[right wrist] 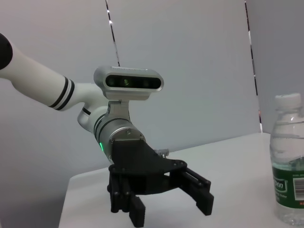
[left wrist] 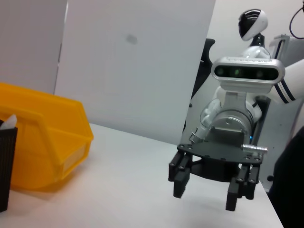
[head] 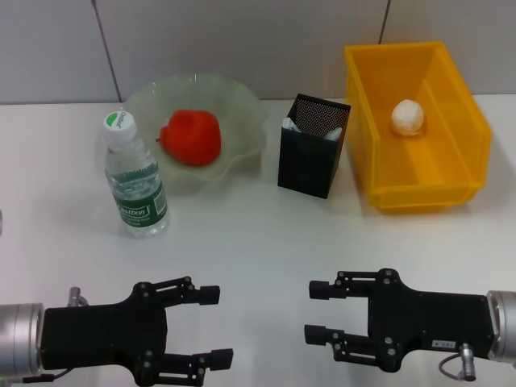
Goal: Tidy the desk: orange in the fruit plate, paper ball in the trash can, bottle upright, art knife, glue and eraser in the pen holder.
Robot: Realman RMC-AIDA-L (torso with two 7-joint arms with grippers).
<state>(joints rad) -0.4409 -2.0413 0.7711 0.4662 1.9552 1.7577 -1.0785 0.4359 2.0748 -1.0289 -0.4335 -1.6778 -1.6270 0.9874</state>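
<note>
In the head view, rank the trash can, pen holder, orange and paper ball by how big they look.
1. trash can, by far the largest
2. pen holder
3. orange, somewhat smaller than the holder
4. paper ball, the smallest; it lies inside the trash can

The red-orange orange [head: 192, 137] lies in the pale green, wavy-rimmed fruit plate [head: 242, 105] at far left. The bottle [head: 134, 179] stands upright just nearer. The black mesh pen holder [head: 312, 157] stands at centre. The white paper ball [head: 407, 117] rests inside the yellow trash can [head: 468, 129], far right.
</note>
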